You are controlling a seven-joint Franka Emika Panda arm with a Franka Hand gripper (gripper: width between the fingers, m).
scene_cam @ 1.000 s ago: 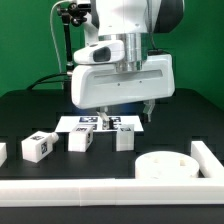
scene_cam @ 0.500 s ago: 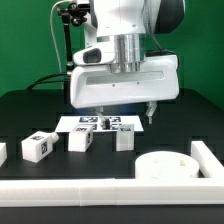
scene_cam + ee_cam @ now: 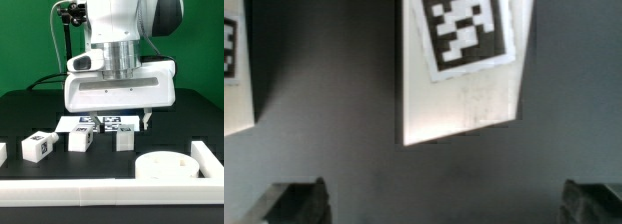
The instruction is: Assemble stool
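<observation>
pincer (image 3: 118,118) hangs low over the marker board (image 3: 68,124) in the middle of the exterior view, jaws spread wide and holding nothing. in the wrist view its two dark fingertips (image 3: 295,205) stand far apart, with bare black table (image 3: 331,150) between them and a tagged white leg close by. the stool's round seat (image 3: 165,165) lies flat at the lower right of the exterior view, just inside the white border rails (image 3: 80,190). three blocky legs (image 3: 82,140) with square tags sit in a loose row from the exterior view's left to its centre, in front of the board and apart from the seat. another white piece (image 3: 2,152) peeks in at the left edge, too cut off to name.
</observation>
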